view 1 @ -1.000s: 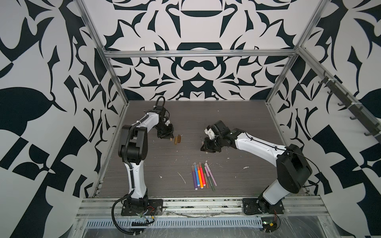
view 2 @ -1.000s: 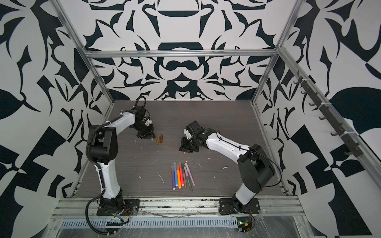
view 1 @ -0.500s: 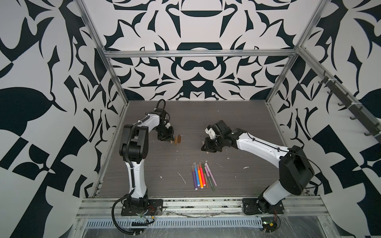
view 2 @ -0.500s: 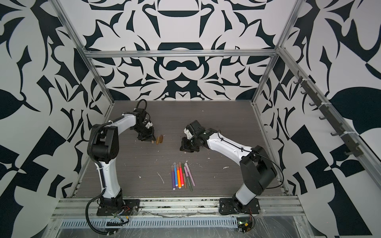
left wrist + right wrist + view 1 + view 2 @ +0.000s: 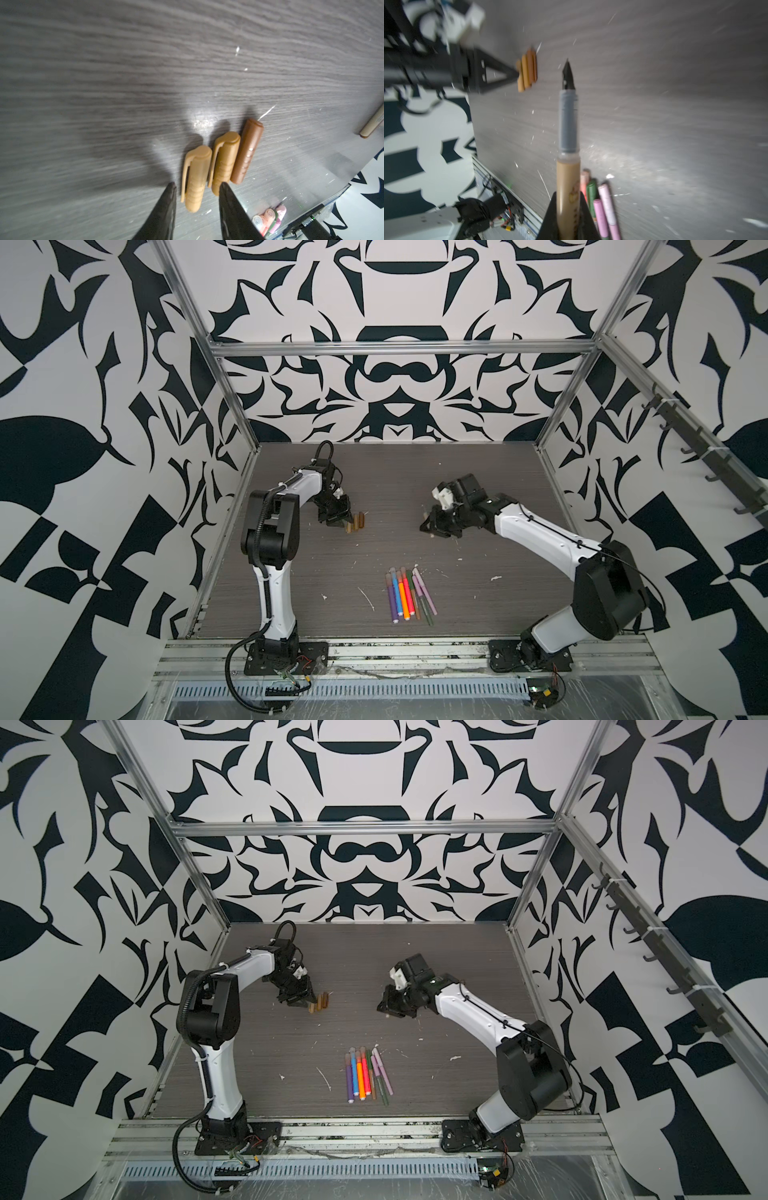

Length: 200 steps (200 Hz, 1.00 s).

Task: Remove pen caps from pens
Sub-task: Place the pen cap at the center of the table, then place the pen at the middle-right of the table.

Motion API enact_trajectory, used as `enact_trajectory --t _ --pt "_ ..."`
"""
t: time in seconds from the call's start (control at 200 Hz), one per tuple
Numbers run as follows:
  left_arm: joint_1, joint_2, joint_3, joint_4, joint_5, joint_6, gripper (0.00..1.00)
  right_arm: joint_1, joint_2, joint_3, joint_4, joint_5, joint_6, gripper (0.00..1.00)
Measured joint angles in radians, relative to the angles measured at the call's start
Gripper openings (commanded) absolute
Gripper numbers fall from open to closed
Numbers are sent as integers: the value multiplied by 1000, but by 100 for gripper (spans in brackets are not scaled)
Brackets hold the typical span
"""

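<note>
The counter (image 5: pixel 478 472), a dark wood-grain surface, fills the middle of both top views.

The left arm (image 5: pixel 270 531) rises from the lower left of the frame and reaches to centre left. The right arm (image 5: pixel 540 531) rises from the lower right and reaches to centre right.

The left pincer (image 5: pixel 338 522) is down at the counter beside the loose caps. In the left wrist view the left pincer (image 5: pixel 197 185) is spread. Its fingers stand either side of the near end of one cap, with a gap visible on one side.

The right pincer (image 5: pixel 432 526) sits low over the counter, well apart from the left one. In the right wrist view the right pincer (image 5: pixel 569 194) is pressed together on the barrel of a tan pen (image 5: pixel 568 128).

A row of pens (image 5: pixel 409 593) lies side by side at lower centre, between the two arm bases. From left to right these are purple, blue, orange and pink-red, then thinner muted ones.

The tan pen is uncapped, with its grey section and black nib exposed and pointing away from the pincer.

Three loose caps lie flat and parallel at centre left, each touching the next:
- a tan cap (image 5: pixel 196 178), between the left fingers
- a second tan cap (image 5: pixel 225 160), its near end under one fingertip
- a brown cap (image 5: pixel 247 151), outermost

White flecks (image 5: pixel 368 599) are scattered over the counter near the row.
</note>
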Motion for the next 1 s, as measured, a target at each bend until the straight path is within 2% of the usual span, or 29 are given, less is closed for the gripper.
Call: enact_trajectory --t 0.15,0.255,0.395,0.54,0.75,1.0 --pt "0 -19 9 -3 3 -23 39 -227 22 85 -89 52 -104 0" --pt "0 -49 27 -3 11 -44 39 -322 47 114 -80 92 -209 0" --pt "0 -84 54 0 29 -67 39 -332 90 114 -55 103 -395 0" --pt "0 -107 59 -1 47 -81 39 -344 193 150 -58 37 -513 0" --pt "1 -117 57 -1 59 -89 39 -386 381 222 -110 -62 -569 0" --pt "9 -126 57 -3 73 -92 40 -386 446 222 -127 -115 -582 0"
